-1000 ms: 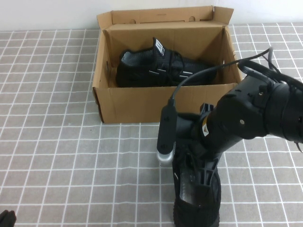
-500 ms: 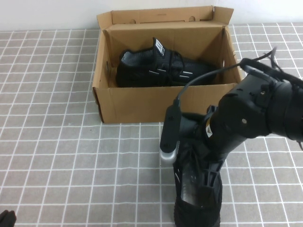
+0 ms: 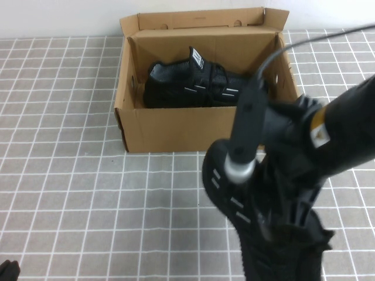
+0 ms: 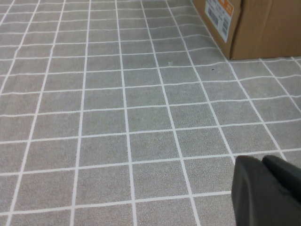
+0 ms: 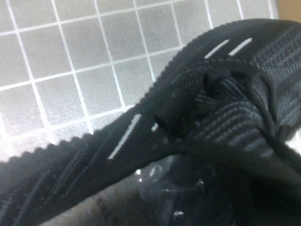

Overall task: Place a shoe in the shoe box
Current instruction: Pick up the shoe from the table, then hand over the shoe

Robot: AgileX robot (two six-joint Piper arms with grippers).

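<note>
The shoe (image 3: 225,196), a black knit sneaker with white side dashes, hangs tilted above the tiles in front of the shoe box (image 3: 176,126). Its toe points up and left toward the box's front wall. My right gripper (image 3: 282,222) is shut on the shoe's collar and holds it off the floor. The shoe fills the right wrist view (image 5: 211,117), where the jaws are hidden in the dark. The brown cardboard box stands open at the back. My left gripper (image 3: 7,270) sits at the near left corner, shut and empty, low over the tiles in the left wrist view (image 4: 265,190).
A matching black sneaker (image 3: 181,88) with an upright white striped tab lies inside the box along its back wall. A box corner with a printed label (image 4: 221,12) shows in the left wrist view. Grey tiled floor (image 3: 70,193) spreads to the left.
My right gripper has lifted the shoe off the tiles and swung it. The shoe was flat on the floor and now hangs tilted, higher and nearer the box.
</note>
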